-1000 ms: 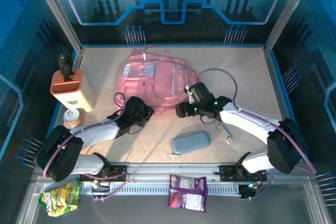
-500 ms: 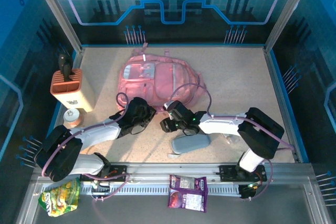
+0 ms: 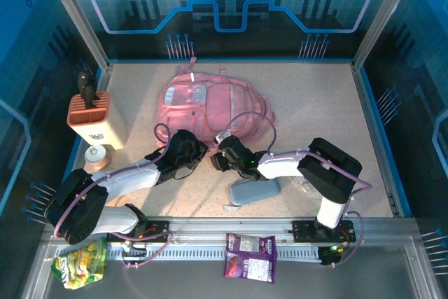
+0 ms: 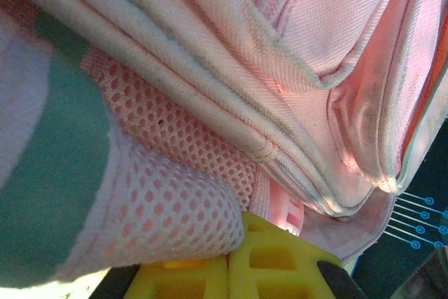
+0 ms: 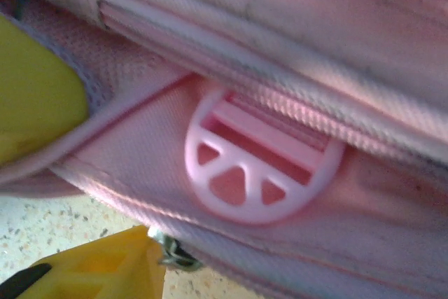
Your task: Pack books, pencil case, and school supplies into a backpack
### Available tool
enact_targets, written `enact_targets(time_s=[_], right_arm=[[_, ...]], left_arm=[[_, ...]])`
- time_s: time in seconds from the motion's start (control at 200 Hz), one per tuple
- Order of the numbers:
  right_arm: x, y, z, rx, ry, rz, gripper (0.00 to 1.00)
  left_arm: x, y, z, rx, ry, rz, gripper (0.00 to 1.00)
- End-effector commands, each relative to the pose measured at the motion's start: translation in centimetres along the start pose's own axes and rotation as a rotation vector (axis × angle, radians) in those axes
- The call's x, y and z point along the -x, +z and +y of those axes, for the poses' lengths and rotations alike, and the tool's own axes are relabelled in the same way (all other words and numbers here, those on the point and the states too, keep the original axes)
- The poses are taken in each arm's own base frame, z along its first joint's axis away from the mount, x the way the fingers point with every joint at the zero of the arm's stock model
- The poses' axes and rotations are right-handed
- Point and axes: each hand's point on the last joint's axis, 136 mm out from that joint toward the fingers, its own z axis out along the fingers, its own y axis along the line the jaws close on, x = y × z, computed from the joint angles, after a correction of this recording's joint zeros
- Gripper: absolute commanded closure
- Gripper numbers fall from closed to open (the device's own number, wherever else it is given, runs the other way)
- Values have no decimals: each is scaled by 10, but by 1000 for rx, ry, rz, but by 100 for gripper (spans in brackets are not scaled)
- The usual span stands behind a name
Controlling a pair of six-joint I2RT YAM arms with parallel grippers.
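Backpack [image 3: 210, 106], pink, lies flat at the middle of the tabletop [image 3: 322, 103]. Grey-blue pencil case [image 3: 255, 190] lies on the near side of it, partly beneath the right arm. Left end effector [image 3: 198, 152] is closed on the backpack's mesh near edge. Right end effector [image 3: 218, 161] is at the same edge. Its yellow fingers [image 5: 35, 96] stand apart with pink fabric between them; I cannot tell whether they grip it.

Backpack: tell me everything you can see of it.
The backpack is large, soft, pink woven fabric with a clear-fronted pocket, mesh panels, zips, straps and a round pink plastic ring. It lies flat at the far middle of the table. The left gripper pinches its mesh edge; the right gripper straddles a seam.
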Motion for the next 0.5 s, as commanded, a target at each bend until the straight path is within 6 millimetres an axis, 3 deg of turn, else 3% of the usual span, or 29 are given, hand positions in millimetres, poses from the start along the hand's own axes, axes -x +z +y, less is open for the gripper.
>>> enact_targets(time_s=[0.0,0.23,0.495], right_arm=[[26,2,15,34,-46,-111,51],[33,6,11,-6,-63,-117,65],[28,-3,7,-2,-56,-125,90]], left_arm=[[-13,-6,-35,-116,23,54,100],[-14,-5,-33,-110,26,50,100],[-12,-4,-30,-92,37,38,100]])
